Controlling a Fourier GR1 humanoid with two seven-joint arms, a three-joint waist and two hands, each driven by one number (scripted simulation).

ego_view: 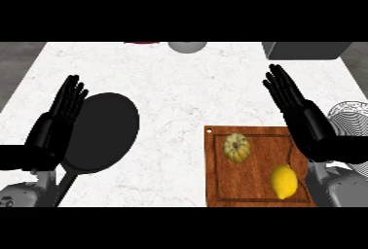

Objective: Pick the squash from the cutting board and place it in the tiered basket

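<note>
A small ribbed, pale green-yellow squash (237, 147) lies on the upper left part of a brown wooden cutting board (224, 187) at the counter's lower right. A wire tiered basket (354, 115) shows at the right edge, partly hidden behind my right forearm. My right hand (298, 109) stands open with straight fingers pointing up, above and to the right of the squash, touching nothing. My left hand (61, 114) is open at the left side, fingers up, far from the board.
A yellow lemon (285, 182) lies on the board below and right of the squash. A black frying pan (101, 133) lies beside my left hand. At the far edge are a grey bowl (188, 46), a red item (142, 43) and a dark grey box (305, 50).
</note>
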